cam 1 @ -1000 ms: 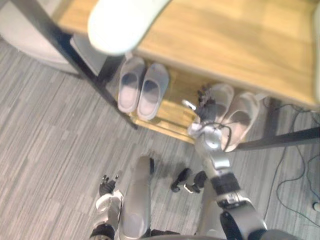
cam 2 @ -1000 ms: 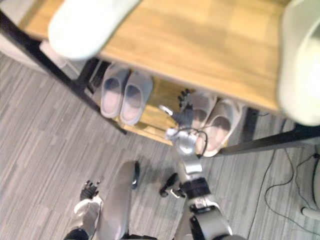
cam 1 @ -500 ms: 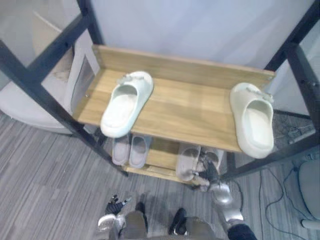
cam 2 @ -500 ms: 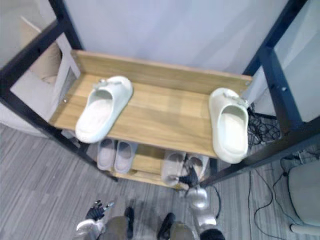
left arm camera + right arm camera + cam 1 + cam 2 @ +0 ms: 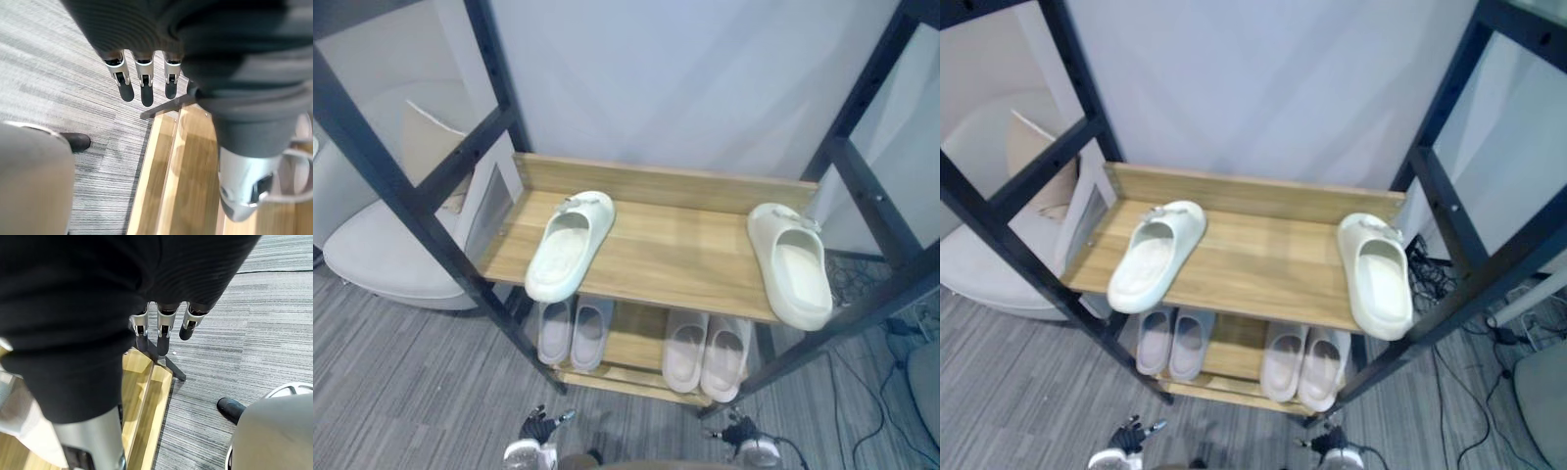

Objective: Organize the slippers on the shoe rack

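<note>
Both hands are low at the foot of the shoe rack [image 5: 675, 250]: left hand [image 5: 538, 428] by its left front leg, right hand [image 5: 741, 438] by its right front leg. Fingers [image 5: 142, 90] of the left and fingers [image 5: 164, 333] of the right hang straight and relaxed, nothing in either.

Lower shelf [image 5: 631, 338] looks done: two grey pairs, left pair [image 5: 573, 331] and right pair [image 5: 708, 352], each side by side.

Upper shelf is the job, I judge. Left cream slipper [image 5: 570, 245] sits skewed at the rack's left end, heel over the front edge; right cream slipper [image 5: 791, 264] lies at the right end, well apart.

Plan: raise one hand to the upper shelf, take a slipper by its side wall, set it beside its mate, toes to the back board.

Watch the slanting black frame bars [image 5: 440, 264] across the rack's front corners. White chair [image 5: 382, 259] left of the rack, cables [image 5: 857, 284] on the floor to its right.
</note>
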Robot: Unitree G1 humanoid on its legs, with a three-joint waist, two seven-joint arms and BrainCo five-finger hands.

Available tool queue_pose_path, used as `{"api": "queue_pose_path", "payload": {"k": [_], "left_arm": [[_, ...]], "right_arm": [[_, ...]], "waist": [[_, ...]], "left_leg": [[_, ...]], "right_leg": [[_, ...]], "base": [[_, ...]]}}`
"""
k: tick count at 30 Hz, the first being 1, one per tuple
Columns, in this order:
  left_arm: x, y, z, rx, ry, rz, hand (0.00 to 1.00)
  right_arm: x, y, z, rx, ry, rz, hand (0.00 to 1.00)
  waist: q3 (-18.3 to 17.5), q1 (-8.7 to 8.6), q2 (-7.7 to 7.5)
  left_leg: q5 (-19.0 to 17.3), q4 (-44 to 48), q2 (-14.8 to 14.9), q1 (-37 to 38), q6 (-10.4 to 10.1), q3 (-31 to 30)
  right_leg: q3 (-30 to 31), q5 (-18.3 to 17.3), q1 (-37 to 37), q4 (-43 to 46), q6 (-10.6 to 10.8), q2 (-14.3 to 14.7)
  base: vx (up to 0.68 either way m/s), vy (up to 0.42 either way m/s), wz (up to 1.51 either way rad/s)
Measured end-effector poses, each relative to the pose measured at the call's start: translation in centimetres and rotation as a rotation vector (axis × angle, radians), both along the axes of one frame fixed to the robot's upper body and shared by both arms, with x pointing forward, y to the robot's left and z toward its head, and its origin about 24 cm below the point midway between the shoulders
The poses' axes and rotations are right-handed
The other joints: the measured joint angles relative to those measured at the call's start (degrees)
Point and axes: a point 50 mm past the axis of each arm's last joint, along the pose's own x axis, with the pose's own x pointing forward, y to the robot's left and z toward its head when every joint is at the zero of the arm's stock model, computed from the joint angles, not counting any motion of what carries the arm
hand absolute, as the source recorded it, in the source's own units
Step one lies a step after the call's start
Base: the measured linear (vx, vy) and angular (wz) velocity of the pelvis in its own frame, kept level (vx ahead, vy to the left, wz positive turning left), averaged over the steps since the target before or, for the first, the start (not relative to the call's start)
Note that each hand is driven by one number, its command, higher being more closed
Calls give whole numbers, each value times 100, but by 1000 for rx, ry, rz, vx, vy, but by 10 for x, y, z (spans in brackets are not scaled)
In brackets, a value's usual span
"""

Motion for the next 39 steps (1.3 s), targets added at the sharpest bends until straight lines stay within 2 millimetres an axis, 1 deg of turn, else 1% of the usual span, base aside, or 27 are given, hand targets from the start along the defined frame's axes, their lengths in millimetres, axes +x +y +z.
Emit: {"api": "queue_pose_path", "payload": {"k": [4, 7, 11, 13, 15, 16, 17, 18, 19, 20, 21, 22, 23, 24, 25, 27, 28, 30, 32, 36, 39], "left_arm": [[6, -7, 2, -11, -32, -2, 0], [-4, -10, 0, -23, -21, 7, 0], [-3, -12, 1, -17, -38, -12, 0], [-1, -14, 2, -16, -47, -45, 0], [2, -22, 4, -24, -66, -113, 0], [7, -28, 9, -26, -105, -186, 0], [9, -32, 12, -35, -125, -216, 0], [13, -40, 17, -57, -166, -266, 0], [20, -55, 28, -96, -238, -334, 0], [23, -60, 32, -112, -263, -353, 0], [30, -76, 44, -172, -336, -419, 0], [31, -79, 47, -182, -349, -430, 0], [33, -89, 53, -218, -385, -467, 0], [37, -103, 64, -283, -437, -515, 0], [38, -105, 66, -293, -447, -523, 0], [42, -121, 80, -349, -514, -593, 0], [42, -125, 84, -365, -530, -611, 0], [43, -136, 94, -423, -567, -657, 0], [45, -144, 103, -446, -598, -717, 0], [47, -167, 129, -560, -693, -801, 0], [47, -174, 139, -609, -726, -826, 0]], "right_arm": [[-3, -4, -1, -3, 10, -31, 0], [-5, -5, -2, 1, 20, -51, 0], [-9, -7, -3, 0, 28, -71, 0], [-8, -6, -3, 4, 27, -69, 0], [-8, -5, -3, 3, 26, -69, 0], [-8, -5, -3, 3, 26, -67, 0], [-7, -6, -3, 2, 26, -66, 0], [-7, -6, -3, -1, 25, -60, 0], [-7, -5, -3, -11, 27, -38, 0], [-7, -5, -3, -15, 28, -27, 0], [-7, -5, -3, -16, 29, -19, 0], [-8, -4, -3, -16, 29, -19, 0], [-7, -4, -3, -17, 29, -13, 0], [-7, -5, -2, -27, 30, 6, 0], [-6, -5, -2, -31, 30, 12, 0], [-6, -7, -2, -41, 35, 39, 0], [-2, -8, -1, -45, 29, 52, 0], [-4, -12, -2, -52, 46, 53, 0], [-3, -14, -1, -59, 44, 55, 0], [-5, -18, -1, -72, 48, 61, 0], [-3, -18, 0, -78, 48, 87, 0]], "waist": [[1, -7, -8], [-4, 7, -14], [-2, 30, -17], [-5, 39, -13], [-4, 31, -13], [-4, 30, -12], [-3, 30, -9], [0, 30, -3], [-1, 32, 2], [-2, 32, 2], [2, 32, 9], [3, 31, 11], [-2, 31, 25], [-20, 29, 56], [-25, 29, 65], [-63, 27, 127], [-71, 26, 149], [-95, 14, 196], [-101, 4, 207], [-108, -33, 214], [-117, -42, 224]], "left_leg": [[143, -228, -81, 108, 62, -128], [238, -386, -154, 169, 85, -249], [306, -514, -248, 190, 97, -424], [305, -552, -277, 220, 98, -422], [302, -553, -304, 192, 103, -419], [295, -554, -321, 170, 112, -425], [291, -554, -328, 169, 117, -429], [284, -554, -340, 167, 128, -432], [279, -553, -353, 167, 135, -438], [280, -553, -357, 168, 136, -444], [304, -551, -366, 156, 172, -474], [319, -551, -368, 156, 195, -482], [324, -551, -373, 158, 202, -500], [323, -551, -374, 159, 202, -543], [323, -551, -374, 159, 202, -552], [323, -551, -371, 160, 202, -590], [323, -551, -369, 160, 202, -595], [322, -551, -356, 162, 201, -602], [322, -551, -344, 163, 201, -601], [322, -551, -335, 168, 201, -578], [322, -551, -329, 158, 201, -539]], "right_leg": [[-86, 46, 88, -94, 58, -33], [-136, 74, 110, -105, 101, -64], [-241, 86, 167, -115, 131, -136], [-220, 85, 168, -112, 133, -161], [-201, 91, 160, -115, 143, -186], [-202, 89, 156, -114, 155, -201], [-203, 87, 156, -113, 162, -206], [-203, 83, 156, -110, 171, -215], [-203, 78, 157, -106, 187, -226], [-204, 81, 157, -104, 193, -227], [-218, 114, 152, -103, 195, -229], [-222, 115, 154, -103, 193, -229], [-234, 110, 155, -104, 194, -229], [-257, 97, 154, -104, 200, -227], [-260, 95, 154, -104, 199, -226], [-267, 76, 157, -104, 191, -220], [-267, 72, 156, -104, 190, -217], [-267, 60, 156, -104, 178, -204], [-266, 57, 156, -103, 172, -194], [-235, 56, 135, -77, 171, -197], [-186, 47, 78, -20, 167, -207]], "base": [[-63, 48, 13], [-43, 66, 14], [-18, 63, 23], [6, 67, 1], [16, 51, -1], [23, 52, 3], [39, 48, 4], [65, 38, 3], [74, 35, 3], [106, 28, 6], [77, 14, 6], [80, 10, 8], [62, 1, 10], [62, 1, 10], [64, -2, 9], [57, -7, 3], [46, -9, 0], [16, -7, 0], [0, 0, 0], [-13, 7, -3], [-13, 17, -7]]}}
